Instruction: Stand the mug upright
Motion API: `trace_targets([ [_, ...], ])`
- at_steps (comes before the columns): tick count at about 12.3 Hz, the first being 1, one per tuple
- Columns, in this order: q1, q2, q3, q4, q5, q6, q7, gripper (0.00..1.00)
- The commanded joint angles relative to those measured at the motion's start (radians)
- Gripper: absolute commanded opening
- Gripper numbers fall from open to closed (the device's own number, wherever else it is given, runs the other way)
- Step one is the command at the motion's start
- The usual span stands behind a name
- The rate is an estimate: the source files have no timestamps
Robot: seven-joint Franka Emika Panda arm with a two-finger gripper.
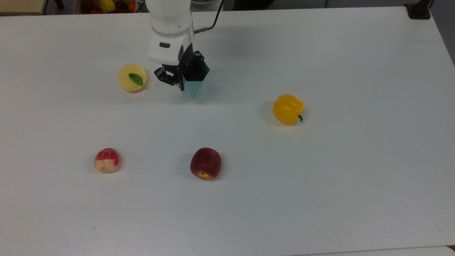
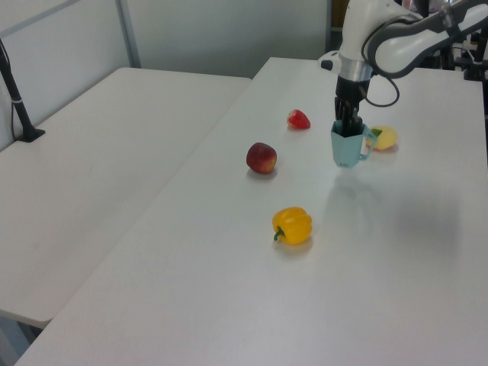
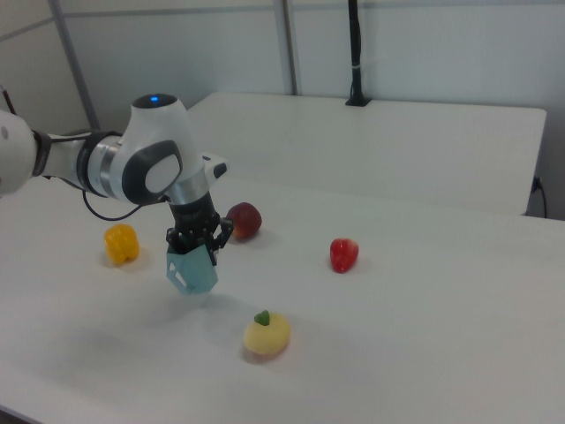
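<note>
Fingers (image 1: 182,73) clamp the mug (image 1: 194,87) rim – mug upright, near the table (image 1: 320,177); premature release risks toppling toward the yellow fruit (image 1: 132,78).

Matt surfaces under and around your jaws

You hold a matt, flat-faceted pale teal mug (image 1: 194,88) in a black, dull-looking gripper (image 1: 179,73) below a smooth, glossy white arm shell (image 1: 170,21); beneath the jaws lies a smooth matt white table (image 1: 320,177), and beside them a waxy-looking yellow fruit (image 1: 132,78).
</note>
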Motion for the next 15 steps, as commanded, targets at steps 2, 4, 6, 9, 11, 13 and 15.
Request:
trace_targets([
  [2,-0.015,0.031,0.012,-0.031,0.091,0.091,-0.042,0.00],
  [4,-0.019,0.057,0.012,-0.025,0.116,0.094,-0.047,0.00],
  [6,-0.018,0.068,0.012,-0.023,0.121,0.093,-0.047,0.00],
  [9,-0.016,0.068,0.012,-0.017,0.127,0.087,-0.033,0.46],
  [11,-0.010,0.065,0.012,0.006,0.127,0.074,0.002,0.71],
  [13,-0.009,0.049,0.015,0.035,0.127,0.056,0.062,1.00],
  [15,-0.013,0.019,0.017,0.131,0.125,-0.072,0.080,1.00],
])
